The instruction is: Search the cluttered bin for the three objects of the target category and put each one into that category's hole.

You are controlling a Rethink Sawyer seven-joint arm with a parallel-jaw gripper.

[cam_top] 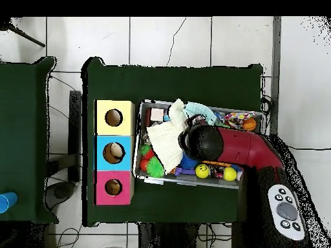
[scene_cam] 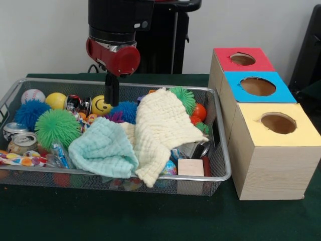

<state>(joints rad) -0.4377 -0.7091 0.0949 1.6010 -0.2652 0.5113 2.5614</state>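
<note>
A wire mesh bin (scene_cam: 210, 178) holds a jumble of toys, cans and cloths. My gripper (scene_cam: 111, 91) hangs inside its far side, just above a yellow smiley ball (scene_cam: 100, 105) and a blue spiky ball (scene_cam: 125, 110). A cream cloth (scene_cam: 160, 128) and a mint cloth (scene_cam: 103, 148) cover the middle. Round them lie a green spiky ball (scene_cam: 56, 125), a baseball (scene_cam: 32, 95), a plain yellow ball (scene_cam: 56, 100), an orange ball (scene_cam: 199, 111) and a crushed can (scene_cam: 22, 143). In the overhead view the arm (cam_top: 226, 145) hides the gripper.
Beside the bin stand three boxes with round holes: red (scene_cam: 242, 59), blue (scene_cam: 258, 86) and yellow (scene_cam: 278, 123). Something pale shows inside the blue hole (cam_top: 114, 152). A wooden block (scene_cam: 190, 167) lies in the bin's near corner. A blue cup (cam_top: 5, 201) stands on the neighbouring table.
</note>
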